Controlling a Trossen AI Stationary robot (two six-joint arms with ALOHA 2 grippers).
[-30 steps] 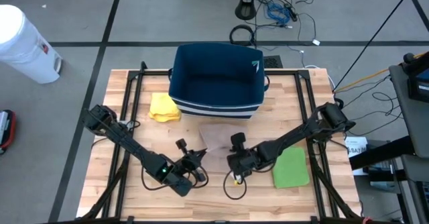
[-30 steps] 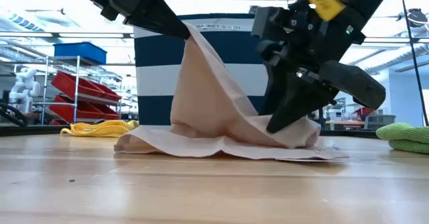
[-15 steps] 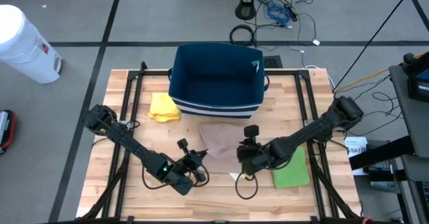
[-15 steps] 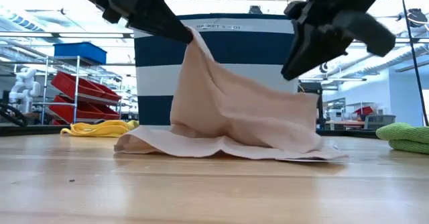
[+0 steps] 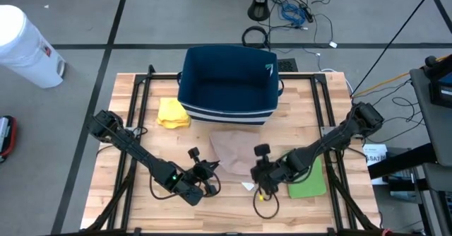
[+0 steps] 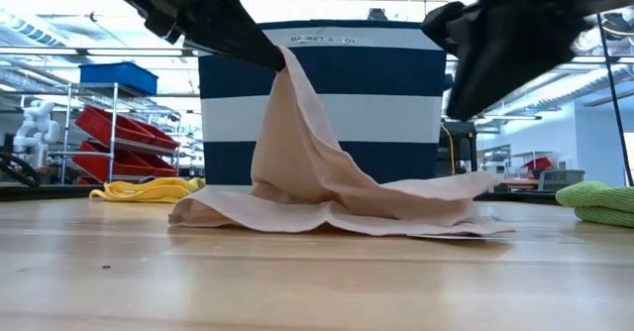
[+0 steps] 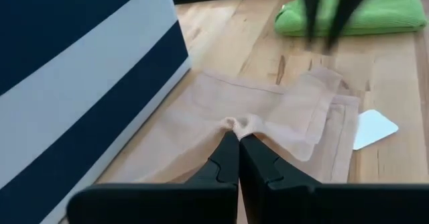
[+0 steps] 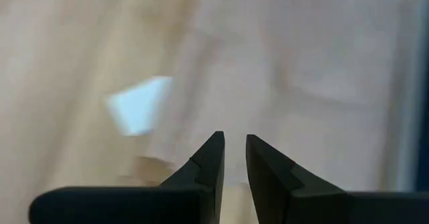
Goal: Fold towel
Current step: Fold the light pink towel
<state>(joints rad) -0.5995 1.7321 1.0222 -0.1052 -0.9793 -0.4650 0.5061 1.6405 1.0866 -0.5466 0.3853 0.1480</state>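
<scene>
Grey tiled floor (image 5: 85, 17) lay around the table, white bin (image 5: 25, 45) stood at left, cables (image 5: 296, 10) tangled beyond, red-binned shelving (image 6: 109, 123) behind.

basket (image 6: 322, 103) | rim lettering: "BASKET S… D1", small, rest unreadable

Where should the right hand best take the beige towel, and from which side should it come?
Take the beige towel by its free corner beside the white card. The left hand pinches the other corner up, so the cloth slopes down to this one, which lies flat on the table. Bring the right hand down from above, likely straddling the edge.
</scene>
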